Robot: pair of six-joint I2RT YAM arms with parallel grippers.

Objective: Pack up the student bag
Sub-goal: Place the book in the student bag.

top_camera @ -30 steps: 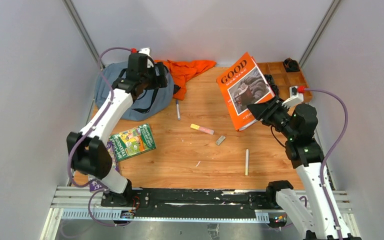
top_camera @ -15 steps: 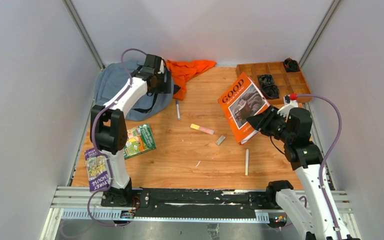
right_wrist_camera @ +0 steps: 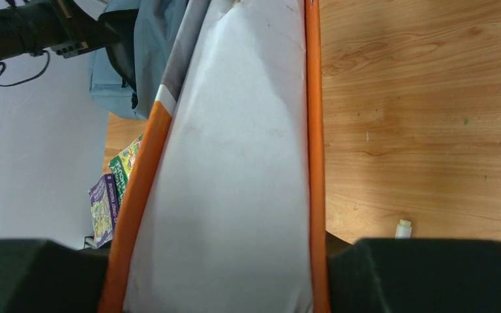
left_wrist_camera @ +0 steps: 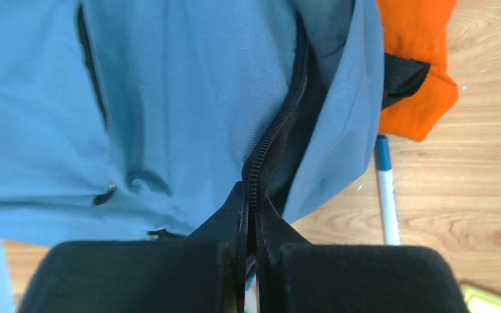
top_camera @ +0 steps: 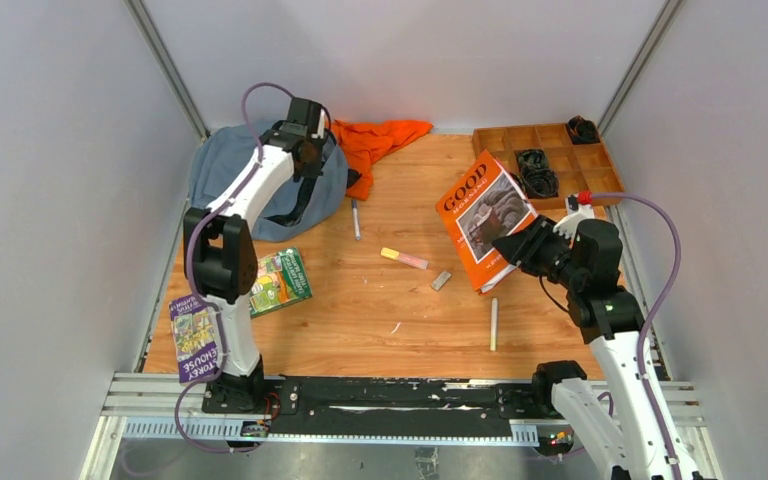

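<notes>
Soft grey-blue fabric backpack [top_camera: 222, 165]: left gripper [left_wrist_camera: 250, 199] pinched on its zipper edge; right gripper [top_camera: 508, 244], well apart, clamps orange book [top_camera: 480, 208].

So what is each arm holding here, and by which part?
Left gripper: shut on the student bag, pinching the zipper edge of its opening. Right gripper: the orange book, fingers clamped across both covers at its bottom edge.

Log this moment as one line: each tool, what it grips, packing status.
left tool: shut on student bag zipper edge | right tool: shut on orange book, held tilted | status: book not yet in bag
</notes>
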